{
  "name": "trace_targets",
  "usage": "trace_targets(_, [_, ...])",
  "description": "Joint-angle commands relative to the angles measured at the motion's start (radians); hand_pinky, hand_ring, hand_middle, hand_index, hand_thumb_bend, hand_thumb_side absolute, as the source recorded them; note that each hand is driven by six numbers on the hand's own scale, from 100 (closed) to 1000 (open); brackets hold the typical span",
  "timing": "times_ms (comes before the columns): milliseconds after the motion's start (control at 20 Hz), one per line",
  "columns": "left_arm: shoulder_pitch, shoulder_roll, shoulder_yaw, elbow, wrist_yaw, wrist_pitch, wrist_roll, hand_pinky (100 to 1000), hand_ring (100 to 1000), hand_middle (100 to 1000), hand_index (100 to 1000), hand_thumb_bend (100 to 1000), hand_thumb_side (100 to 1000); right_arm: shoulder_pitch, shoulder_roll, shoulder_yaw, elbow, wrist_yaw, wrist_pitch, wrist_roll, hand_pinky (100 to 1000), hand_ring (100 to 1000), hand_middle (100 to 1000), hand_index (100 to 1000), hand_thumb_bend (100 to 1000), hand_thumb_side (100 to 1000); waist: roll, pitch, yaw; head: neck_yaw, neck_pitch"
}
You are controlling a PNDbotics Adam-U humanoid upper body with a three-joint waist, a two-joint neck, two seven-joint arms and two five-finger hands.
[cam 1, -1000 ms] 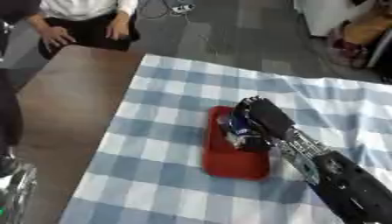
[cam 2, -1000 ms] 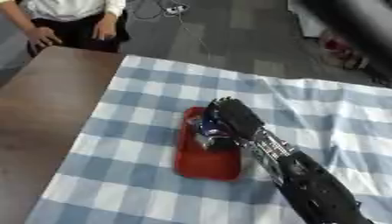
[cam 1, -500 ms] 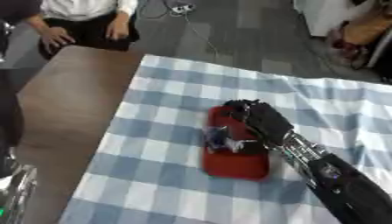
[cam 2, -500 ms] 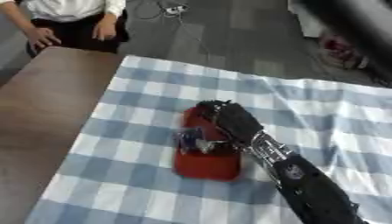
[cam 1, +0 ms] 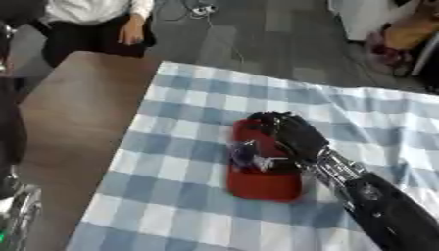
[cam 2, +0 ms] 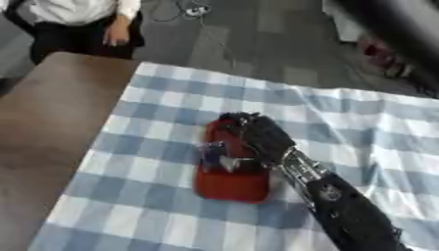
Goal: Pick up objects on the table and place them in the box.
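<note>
Right robot hand [cam 1: 287, 135] reaches in from the lower right and sits over the far end of the red box [cam 1: 261, 179], fingers curled down toward the inside; can't tell if they pinch anything or are just bent, too blurred. A small bluish-purple object [cam 1: 247, 153] lies inside the red box, just beside the fingertips, touching or nearly so. Looks like the drop-in step: to do it well, judged from here, let the item settle flat on the box floor, spread the fingers fully, then lift straight up so nothing snags the rim or drags the box across the cloth. Box is light-looking and could slide on fabric. Left robot hand not clearly shown. Surface: blue-and-white checked cloth [cam 1: 171, 196] covering most of the counter [cam 1: 68, 112], bare brown wood showing on the left side. No other loose objects visible on the cloth. Room: grey floor [cam 1: 257, 29] beyond, cables on it at the far edge.
</note>
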Motion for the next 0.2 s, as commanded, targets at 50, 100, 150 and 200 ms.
trace_targets(50, [-0.012,0.011,0.008,-0.016,-0.001,-0.003,0.003,781,690,868,896,227,783,0.035,-0.053,-0.010,-0.162,-0.125,0.016,-0.022,349,656,745,784,175,1000,-0.001,-0.023,-0.007,-0.004,-0.066])
trace_targets(100, [-0.009,0.015,0.009,-0.016,-0.004,-0.003,0.004,781,691,869,897,224,786,0.066,-0.078,-0.017,-0.246,-0.190,0.027,-0.032,354,653,735,783,158,1000,-0.003,-0.024,-0.011,-0.001,-0.091])
trace_targets(150, [-0.007,0.018,0.009,-0.016,-0.007,-0.002,0.005,781,692,870,898,221,789,0.096,-0.103,-0.024,-0.329,-0.253,0.042,-0.037,358,652,729,777,144,1000,-0.005,-0.026,-0.015,0.003,-0.113])
trace_targets(200, [-0.003,0.022,0.009,-0.016,-0.009,0.000,0.005,781,692,871,899,220,790,0.126,-0.127,-0.036,-0.413,-0.313,0.059,-0.044,360,650,726,773,134,1000,-0.007,-0.027,-0.020,0.009,-0.142])
